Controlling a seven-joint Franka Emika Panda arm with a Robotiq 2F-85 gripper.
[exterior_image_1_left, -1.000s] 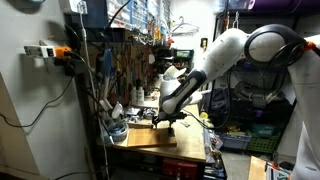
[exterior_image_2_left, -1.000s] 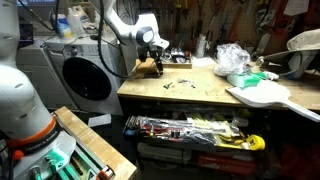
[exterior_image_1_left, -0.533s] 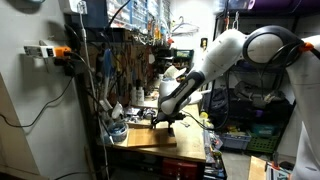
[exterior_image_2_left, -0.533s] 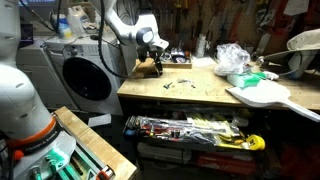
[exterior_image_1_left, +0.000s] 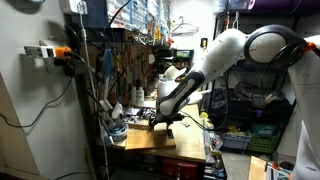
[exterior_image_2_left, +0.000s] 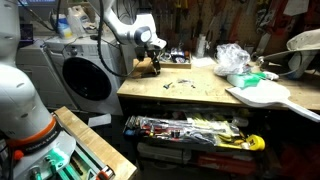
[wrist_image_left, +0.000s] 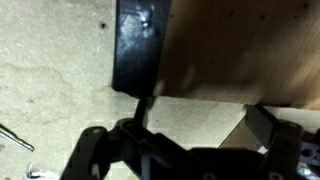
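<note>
Hovering low over the desk, the pincer is standing spread, pinching nothing. The black bar is lying just ahead, beside the wooden block, not yet grasped.

We see a white arm with smooth, round segments and dark bands at the joints. The gripper at its end is black, with angular black links.

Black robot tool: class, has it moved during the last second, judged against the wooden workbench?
Yes. In both exterior views the black robot tool stays low over the same corner of the wooden workbench; it has shifted only slightly.
</note>
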